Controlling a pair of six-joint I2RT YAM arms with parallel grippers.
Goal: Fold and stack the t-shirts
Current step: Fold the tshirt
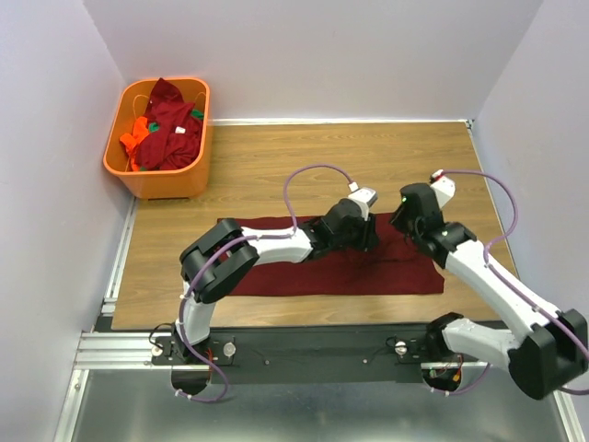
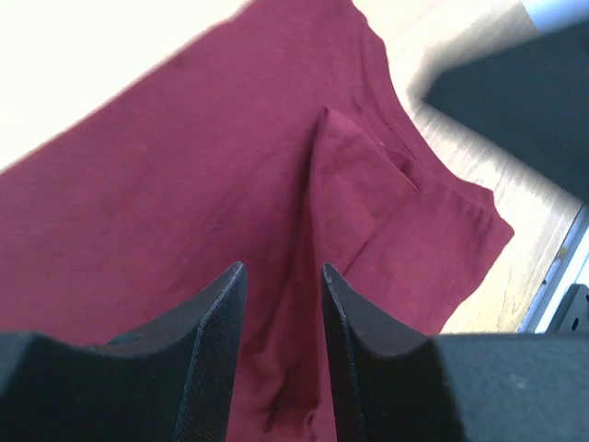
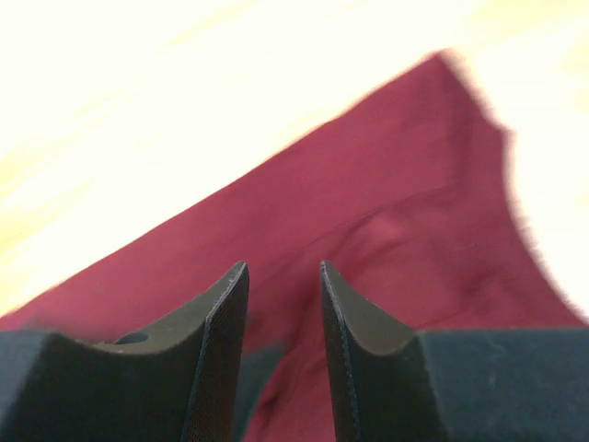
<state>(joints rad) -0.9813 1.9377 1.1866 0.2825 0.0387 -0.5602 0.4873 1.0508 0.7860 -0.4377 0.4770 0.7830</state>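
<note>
The maroon t-shirt is lying spread on the tabletop, well apart from the orange basket. Over its end farthest from the basket, the left pincer is hovering part open above the cloth. The right pincer is hanging part open, holding nothing. Gripping the cloth here is risking a bunched, crooked fold. The arms are hiding the shirt's middle, and the right wrist view is blurring.

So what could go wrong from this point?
A ridge of cloth stands below the open fingers of the left gripper; coming down could snag it and rumple the maroon t-shirt. The right gripper hangs close beside the left over the shirt's right half, so the arms might bump.
</note>
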